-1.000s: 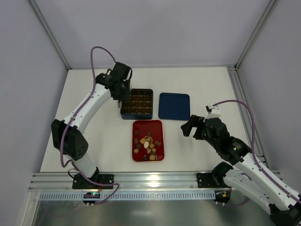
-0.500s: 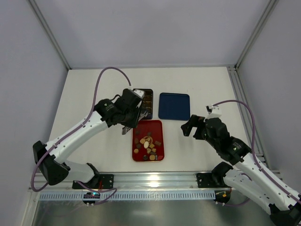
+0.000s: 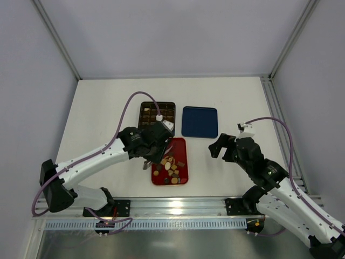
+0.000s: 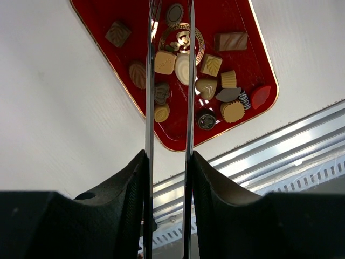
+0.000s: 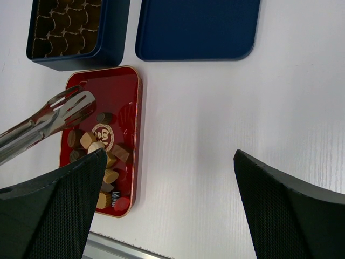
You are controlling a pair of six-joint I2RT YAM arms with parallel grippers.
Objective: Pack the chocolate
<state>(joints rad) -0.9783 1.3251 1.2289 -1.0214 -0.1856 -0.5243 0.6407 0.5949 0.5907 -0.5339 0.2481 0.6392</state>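
As L arm [image 3: 102,156] bends over red tray [image 3: 178,145], tongs [image 4: 150,108] above chocolate [image 4: 207,86]

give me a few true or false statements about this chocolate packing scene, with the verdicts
1. The left pincer grips a pair of metal tongs. True.
2. The right pincer holds a piece of chocolate. False: it is open and empty, over bare table to the right of the red tray.
3. The chocolates lie on the red tray. True.
4. The blue lid is closed over the gridded box. False: the lid lies flat on the table beside the box, which stands open.
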